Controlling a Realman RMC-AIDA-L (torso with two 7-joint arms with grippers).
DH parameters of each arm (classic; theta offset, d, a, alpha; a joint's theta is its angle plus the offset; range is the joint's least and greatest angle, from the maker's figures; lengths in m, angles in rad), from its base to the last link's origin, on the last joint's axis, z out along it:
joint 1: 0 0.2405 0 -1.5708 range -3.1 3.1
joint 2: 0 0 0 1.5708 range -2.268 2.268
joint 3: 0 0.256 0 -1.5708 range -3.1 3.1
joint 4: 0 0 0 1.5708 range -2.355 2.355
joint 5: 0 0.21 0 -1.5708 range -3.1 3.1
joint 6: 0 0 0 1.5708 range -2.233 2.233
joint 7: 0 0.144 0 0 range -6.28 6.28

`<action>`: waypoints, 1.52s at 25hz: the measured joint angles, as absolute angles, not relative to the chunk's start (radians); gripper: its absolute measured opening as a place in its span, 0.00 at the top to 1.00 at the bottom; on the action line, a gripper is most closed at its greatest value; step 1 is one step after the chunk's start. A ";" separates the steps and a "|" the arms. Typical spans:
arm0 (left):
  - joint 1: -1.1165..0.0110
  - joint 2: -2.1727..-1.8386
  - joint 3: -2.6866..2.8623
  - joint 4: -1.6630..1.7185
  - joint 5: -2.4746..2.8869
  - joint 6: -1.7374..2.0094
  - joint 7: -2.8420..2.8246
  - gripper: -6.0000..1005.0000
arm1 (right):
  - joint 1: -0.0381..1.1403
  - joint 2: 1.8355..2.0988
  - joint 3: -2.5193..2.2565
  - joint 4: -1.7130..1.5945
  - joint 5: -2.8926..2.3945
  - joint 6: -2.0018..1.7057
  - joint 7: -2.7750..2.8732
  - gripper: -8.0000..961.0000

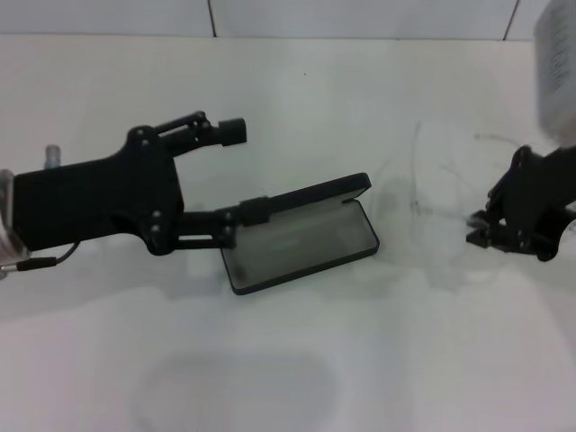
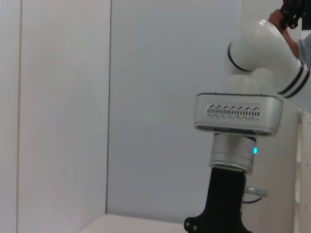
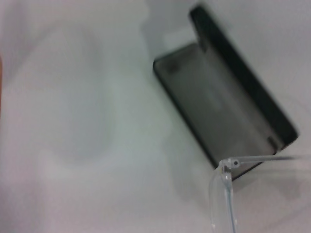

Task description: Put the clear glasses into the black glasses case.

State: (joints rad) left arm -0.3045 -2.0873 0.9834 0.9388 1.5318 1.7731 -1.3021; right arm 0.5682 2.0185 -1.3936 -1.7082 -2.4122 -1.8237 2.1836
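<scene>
The black glasses case (image 1: 301,241) lies open mid-table, grey lining up and lid (image 1: 315,195) raised along its far side. It also appears in the right wrist view (image 3: 221,104). My left gripper (image 1: 243,171) is open well above the case's left end, its lower finger (image 1: 243,214) only overlapping the lid's end in view and its upper finger (image 1: 229,130) in free air. The clear glasses (image 1: 430,200) hang faintly just right of the case, held at their right side by my right gripper (image 1: 479,232), which is shut on them. One hinge and arm (image 3: 224,187) show close to the right wrist camera.
The white table (image 1: 288,360) ends at a tiled wall (image 1: 270,16) at the back. The left wrist view shows a pale wall and my right arm's white joints (image 2: 238,114).
</scene>
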 joint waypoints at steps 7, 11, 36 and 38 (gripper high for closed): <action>-0.296 -2.089 0.966 0.938 1.461 1.774 -1.301 0.11 | 0.493 2.017 -1.159 -1.747 -2.113 -1.850 2.068 0.87; -0.292 -2.088 0.967 0.935 1.357 1.780 -1.301 0.11 | 0.424 2.017 -1.036 -1.574 -1.817 -1.850 1.858 0.87; -0.478 -2.093 1.105 0.902 1.216 1.780 -1.253 0.25 | 0.464 2.025 -1.022 -0.844 -1.547 -1.958 1.394 0.87; -0.493 -2.093 1.119 0.903 1.204 1.766 -1.252 0.38 | 0.471 2.024 -1.056 -0.842 -1.544 -1.937 1.394 0.87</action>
State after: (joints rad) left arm -0.4927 -2.0926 1.1190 0.9030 1.2044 1.7660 -1.2515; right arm 0.4707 2.0245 -1.0559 -0.8421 -1.5442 -1.9366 1.3936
